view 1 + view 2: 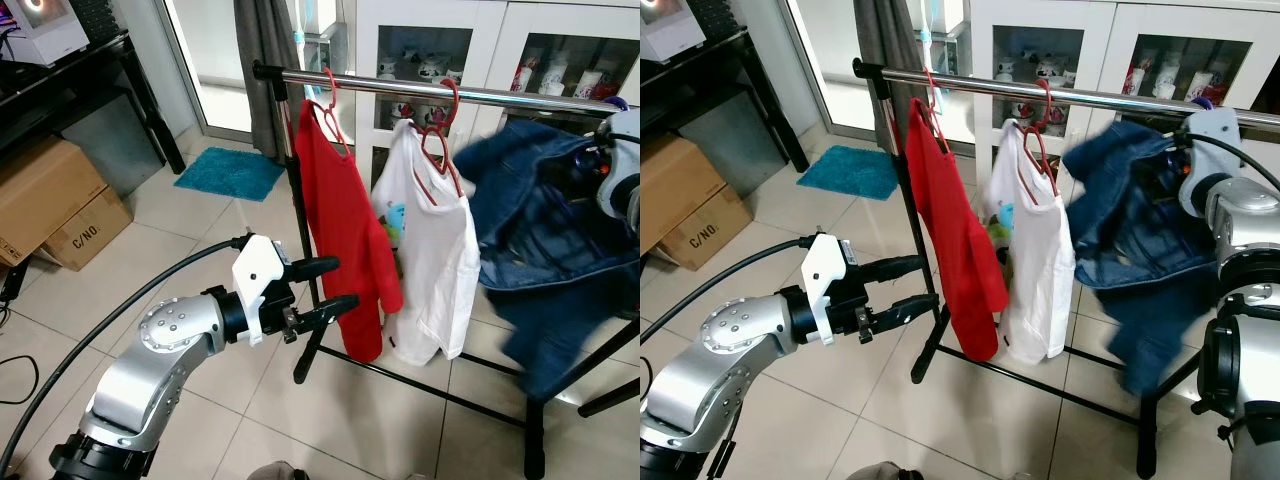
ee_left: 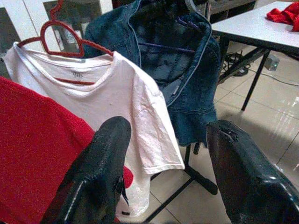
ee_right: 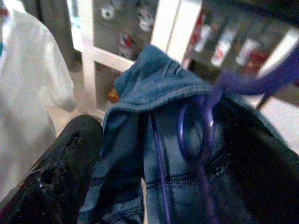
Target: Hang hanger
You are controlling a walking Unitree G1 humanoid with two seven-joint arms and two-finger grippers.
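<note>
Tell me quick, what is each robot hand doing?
Left gripper: open, holding nothing.
Right gripper: shut on the purple hanger carrying the denim jacket.

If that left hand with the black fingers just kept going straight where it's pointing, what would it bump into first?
Most likely the red shirt hanging from the steel rail. The open left hand points at its lower part. In the wrist view, the white T-shirt lies straight ahead between its fingers, so depth is uncertain.

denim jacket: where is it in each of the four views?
Left eye view: denim jacket, right side, below the rail.
Right eye view: right of centre.
Left wrist view: upper middle.
Right wrist view: centre, on a purple hanger.
Shared landmark: white T-shirt beside it.
</note>
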